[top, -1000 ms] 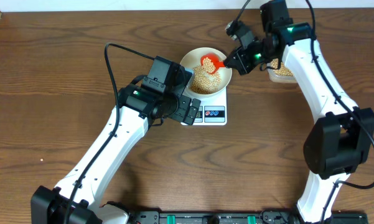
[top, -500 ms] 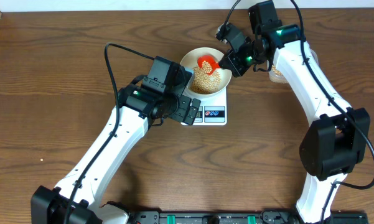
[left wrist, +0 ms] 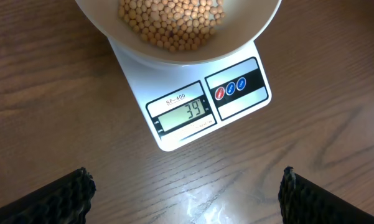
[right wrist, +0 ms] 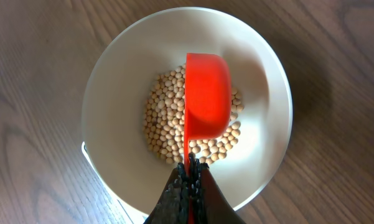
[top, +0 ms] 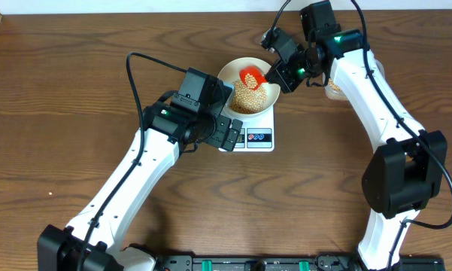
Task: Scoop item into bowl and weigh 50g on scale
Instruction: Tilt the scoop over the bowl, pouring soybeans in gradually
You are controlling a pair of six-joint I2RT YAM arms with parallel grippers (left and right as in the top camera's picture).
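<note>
Only the left wrist view makes the scale's (left wrist: 193, 112) display readable: it says 39, a figure too small to read from overhead. In that view the left hand (left wrist: 185, 180) is spread wide, its fingers at the two bottom corners, holding nothing above the bare counter (left wrist: 56, 93). The right wrist view shows the right hand (right wrist: 188, 180) pinched tight on the thin handle of a red scoop (right wrist: 206, 99). The scoop's long axis runs straight up the frame, cup end toward the top, over the beans (right wrist: 162, 124) heaped in the bowl (right wrist: 112, 81). From overhead, the bowl sits on the scale at upper centre.
</note>
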